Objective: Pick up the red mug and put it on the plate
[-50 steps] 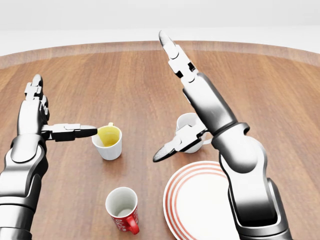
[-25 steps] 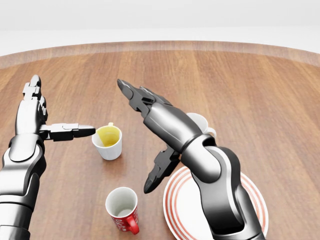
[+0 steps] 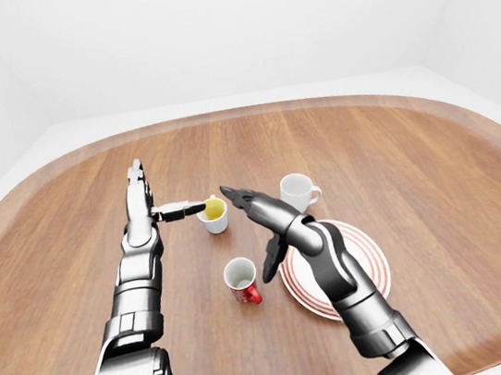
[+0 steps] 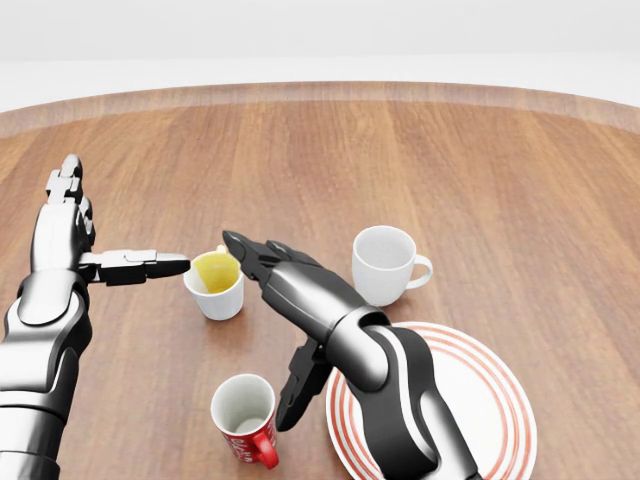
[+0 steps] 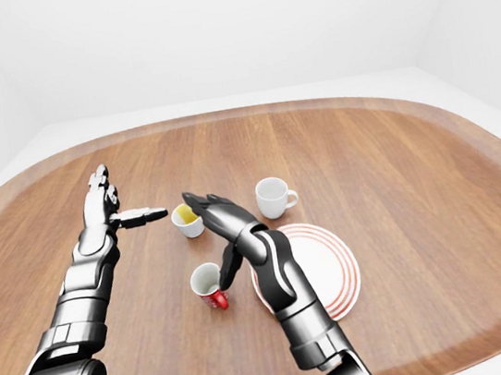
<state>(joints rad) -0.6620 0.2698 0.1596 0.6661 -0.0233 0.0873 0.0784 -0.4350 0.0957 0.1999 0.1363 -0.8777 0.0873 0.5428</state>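
The red mug (image 4: pixel 245 418) stands upright near the bottom of the head view, white inside, with its handle at the lower right. To its right lies the white plate with red rings (image 4: pixel 505 395); my right forearm covers the plate's left part. My right hand (image 4: pixel 256 330) is open above and to the right of the mug. Its thumb hangs close by the mug's right rim, and its fingers (image 4: pixel 250 252) stretch up-left toward a small cup. At the left, my left hand (image 4: pixel 120 222) is open and holds nothing.
A small white cup with a yellow inside (image 4: pixel 217 283) stands just above the red mug, with my left thumb pointing at its rim. A plain white mug (image 4: pixel 383 262) stands above the plate. The rectangular wooden table (image 3: pixel 435 171) has a flat top.
My right arm has swung down and to the left, from raised over the white mug to beside the red mug. The white mug now shows fully. The left arm has stayed put.
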